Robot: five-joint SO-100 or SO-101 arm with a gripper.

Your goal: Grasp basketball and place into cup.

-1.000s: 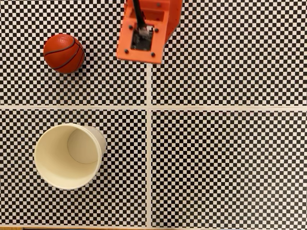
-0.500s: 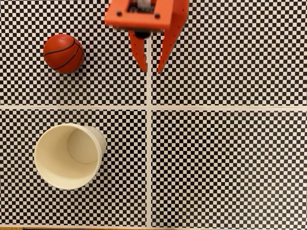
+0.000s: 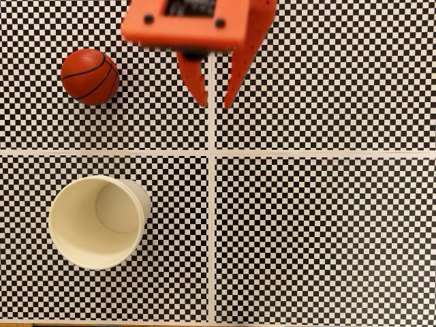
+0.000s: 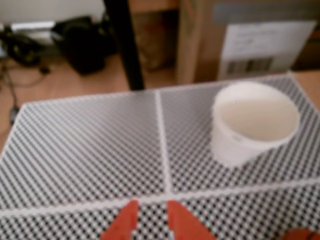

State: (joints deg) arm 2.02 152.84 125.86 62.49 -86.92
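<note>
Boxy orange tool (image 3: 212, 103), two tapered pointed fingers (image 3: 194, 78), black screws, dark recess

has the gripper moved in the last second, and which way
Yes. In the fixed view the gripper has swung so its fingers now point down beside the white centre line, with its body shifted left toward the basketball.

1. In the fixed view, the claw (image 3: 213, 101) now shows two orange fingers (image 3: 193, 76) pointing down the picture with a gap between them; a second ago only its boxy orange body showed.
2. That body spreads wider and blurrier along the top edge than half a second ago, its left corner reaching further left.
3. The fingertips sit a touch lower in the picture than half a second ago.
4. The basketball (image 3: 90, 75), to the claw's left in that view, lies a hair further left than before.
</note>
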